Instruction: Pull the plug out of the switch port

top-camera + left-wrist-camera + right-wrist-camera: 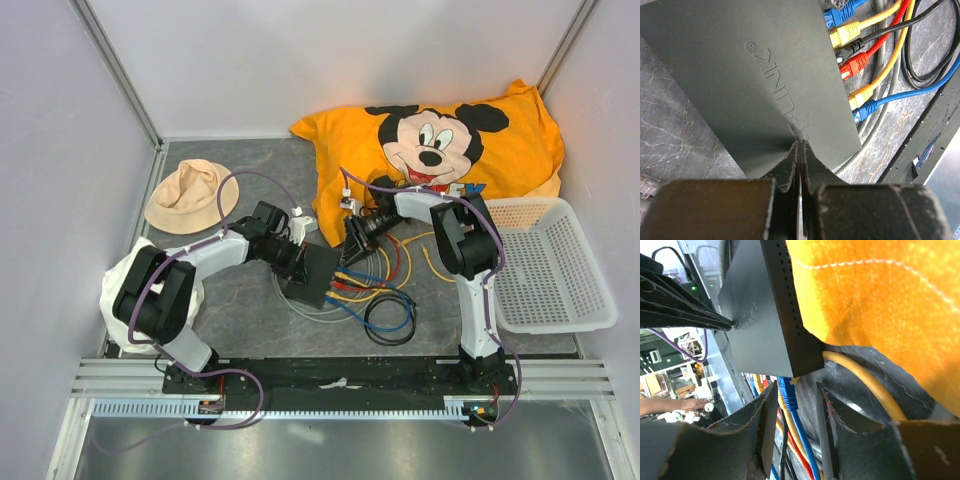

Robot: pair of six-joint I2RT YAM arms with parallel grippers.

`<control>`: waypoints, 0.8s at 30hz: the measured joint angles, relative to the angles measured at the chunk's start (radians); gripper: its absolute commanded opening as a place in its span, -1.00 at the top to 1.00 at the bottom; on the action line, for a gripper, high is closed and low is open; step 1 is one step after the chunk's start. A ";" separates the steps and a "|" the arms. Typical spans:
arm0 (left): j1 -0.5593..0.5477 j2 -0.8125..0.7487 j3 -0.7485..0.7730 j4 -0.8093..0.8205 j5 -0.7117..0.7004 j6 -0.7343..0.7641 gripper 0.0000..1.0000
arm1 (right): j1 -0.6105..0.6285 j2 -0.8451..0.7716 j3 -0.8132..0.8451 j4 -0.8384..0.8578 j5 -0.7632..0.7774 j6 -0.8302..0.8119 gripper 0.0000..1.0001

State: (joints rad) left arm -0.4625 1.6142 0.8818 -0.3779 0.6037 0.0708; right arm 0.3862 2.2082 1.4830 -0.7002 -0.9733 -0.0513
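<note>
Two robot arms set up a cable pull at a network switch [318, 272] lying mid-table.
Left gripper [799, 147], clenched empty, presses the switch down, apparently to steady it; right gripper [796, 390] straddles the blue plug [788, 399], fingers spread, not yet gripping.

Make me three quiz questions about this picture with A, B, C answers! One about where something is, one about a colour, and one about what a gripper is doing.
1. Where is the white basket?
A) at the far right
B) on the pillow
C) inside the hat

2. What colour is the plug between the right gripper's fingers?
A) red
B) blue
C) green

3. How are the left gripper's fingers?
A) wide apart
B) holding a hat
C) shut together, tips on the switch

Answers:
1 A, in the top view it sits at the right side.
2 B, a blue plug runs between the two fingers.
3 C, no gap shows between them.
</note>
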 measured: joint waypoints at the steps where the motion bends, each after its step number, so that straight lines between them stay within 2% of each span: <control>1: 0.000 0.000 0.000 0.000 0.000 0.000 0.97 | 0.000 0.001 0.000 0.001 -0.004 0.002 0.17; 11: -0.002 0.001 0.001 0.000 0.000 0.000 0.97 | 0.005 0.039 0.026 -0.067 -0.042 -0.030 0.17; 16: -0.003 0.001 0.002 0.000 0.000 0.000 0.97 | 0.007 0.045 0.031 -0.073 -0.043 -0.032 0.06; 24: -0.003 0.001 0.002 0.001 0.000 0.000 0.97 | 0.027 0.049 0.047 -0.080 -0.046 -0.031 0.12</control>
State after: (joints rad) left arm -0.4660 1.6150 0.8837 -0.3771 0.6033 0.0708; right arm 0.4137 2.2574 1.5303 -0.7799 -1.0195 -0.0826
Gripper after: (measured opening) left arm 0.022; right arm 0.465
